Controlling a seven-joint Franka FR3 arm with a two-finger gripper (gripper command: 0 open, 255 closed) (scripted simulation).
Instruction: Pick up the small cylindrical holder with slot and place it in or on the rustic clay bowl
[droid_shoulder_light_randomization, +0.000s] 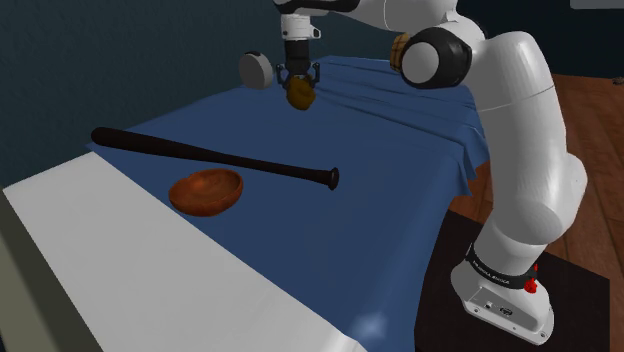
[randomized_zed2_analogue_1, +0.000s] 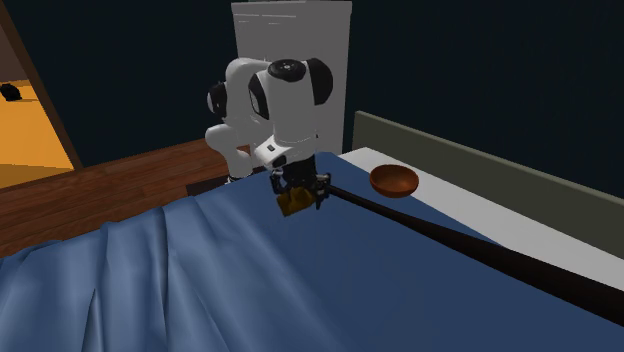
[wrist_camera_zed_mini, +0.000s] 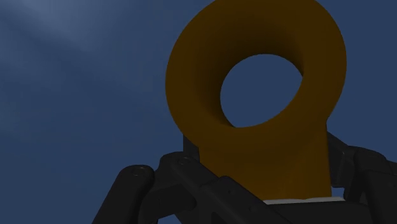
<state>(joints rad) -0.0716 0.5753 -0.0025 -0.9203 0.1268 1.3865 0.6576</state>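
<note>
My black gripper (droid_shoulder_light_randomization: 300, 84) is shut on a small brown-orange holder (droid_shoulder_light_randomization: 300, 93) and hangs above the blue bedcover, near its far part. In the wrist view the holder (wrist_camera_zed_mini: 254, 108) is a thick ochre ring with a round hole, clasped between the fingers (wrist_camera_zed_mini: 146, 191). From the second exterior view the gripper (randomized_zed2_analogue_1: 298, 196) carries the holder (randomized_zed2_analogue_1: 294, 203) just over the cover. The reddish-brown clay bowl (droid_shoulder_light_randomization: 206, 190) sits on the bed toward the shoulder view's lower left, well apart from the gripper; the bowl (randomized_zed2_analogue_1: 395, 180) is empty.
A long dark baseball bat (droid_shoulder_light_randomization: 215, 157) lies across the blue cover between gripper and bowl. A round grey object (droid_shoulder_light_randomization: 256, 70) stands behind the gripper. White sheet (droid_shoulder_light_randomization: 120, 260) covers the bed's near-left part. Wood floor and the arm's stand (droid_shoulder_light_randomization: 500, 300) are at the right.
</note>
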